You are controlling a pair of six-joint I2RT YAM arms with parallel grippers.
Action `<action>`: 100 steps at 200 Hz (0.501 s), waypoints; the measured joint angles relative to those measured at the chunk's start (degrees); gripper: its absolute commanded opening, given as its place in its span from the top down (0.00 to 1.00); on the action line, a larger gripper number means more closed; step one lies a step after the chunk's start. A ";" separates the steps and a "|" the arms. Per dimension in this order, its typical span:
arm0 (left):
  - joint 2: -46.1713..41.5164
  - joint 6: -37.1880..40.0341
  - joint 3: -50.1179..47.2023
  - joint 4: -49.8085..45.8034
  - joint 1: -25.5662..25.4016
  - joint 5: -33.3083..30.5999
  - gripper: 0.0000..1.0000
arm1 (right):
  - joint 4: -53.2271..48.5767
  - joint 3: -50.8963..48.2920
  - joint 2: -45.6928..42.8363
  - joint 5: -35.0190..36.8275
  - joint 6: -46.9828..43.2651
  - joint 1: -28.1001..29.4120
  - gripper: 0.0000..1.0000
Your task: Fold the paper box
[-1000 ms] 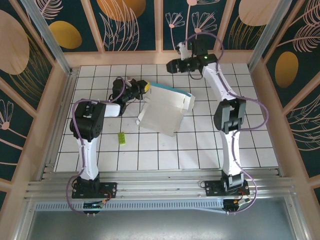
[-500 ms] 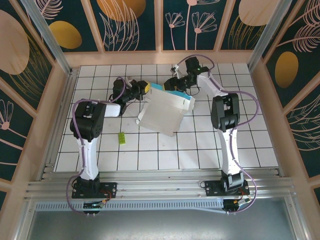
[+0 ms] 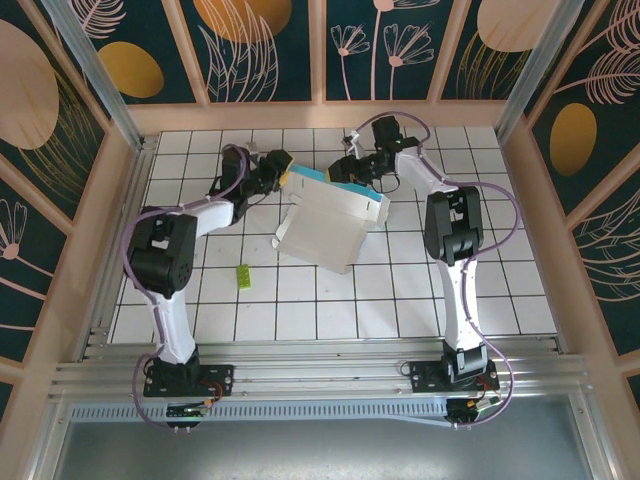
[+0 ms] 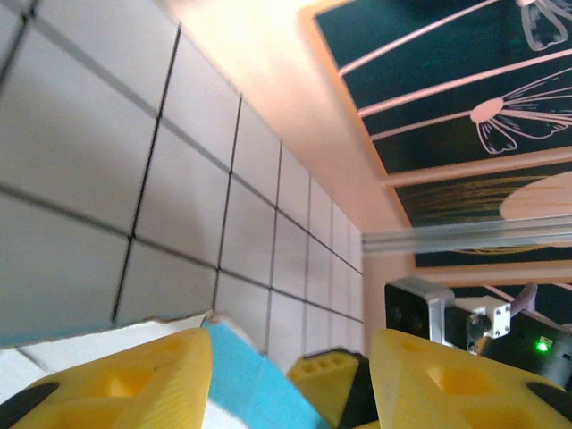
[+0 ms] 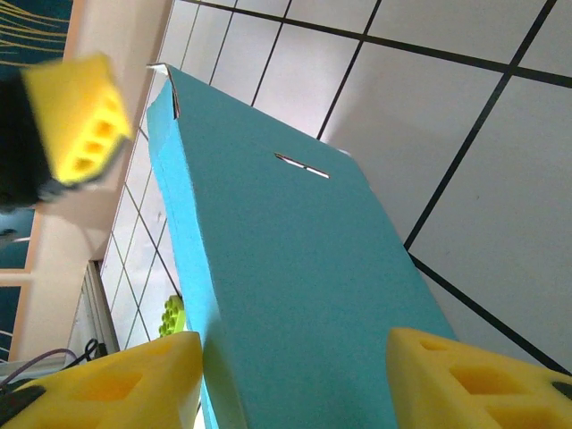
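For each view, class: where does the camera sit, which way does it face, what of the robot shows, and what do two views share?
Top external: above and behind the bases, looking down at the table; both arms, left gripper, right gripper, paper box.
Left wrist: on the left arm, looking low across tiles to the far wall; own yellow fingers.
Right wrist: on the right arm, looking along the box's cyan flap; own yellow fingers.
Shared: both wrist views show the paper box and one finger of the other gripper.
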 measured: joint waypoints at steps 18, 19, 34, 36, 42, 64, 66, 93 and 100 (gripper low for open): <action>-1.27 10.78 4.90 -7.67 0.00 -2.14 0.55 | 0.22 -0.50 -0.33 0.02 0.57 0.00 0.44; -1.29 11.63 5.44 -8.31 0.00 -2.23 0.55 | 0.22 -0.50 -0.33 0.02 0.59 0.00 0.44; -0.79 20.28 11.39 -16.09 -0.13 -3.06 0.55 | 0.37 -0.50 -0.42 0.13 0.79 0.00 0.43; -0.52 21.59 12.37 -17.31 -0.22 -3.06 0.55 | 0.39 -0.50 -0.44 0.15 0.79 0.00 0.43; 0.02 24.48 14.99 -20.33 -0.42 -3.21 0.55 | 0.42 -0.50 -0.46 0.20 0.87 0.00 0.42; 2.67 32.35 22.91 -28.89 -1.29 -2.19 0.54 | 0.42 -0.50 -0.48 0.44 0.96 0.00 0.41; 2.99 32.85 23.69 -29.83 -1.38 -1.97 0.54 | 0.42 -0.50 -0.48 0.50 0.96 0.00 0.41; 8.11 38.32 31.32 -38.69 -2.23 0.57 0.55 | 0.42 -0.50 -0.55 0.81 0.96 0.00 0.41; 9.38 39.43 32.65 -40.63 -2.43 0.98 0.55 | 0.42 -0.50 -0.55 0.90 0.96 0.00 0.41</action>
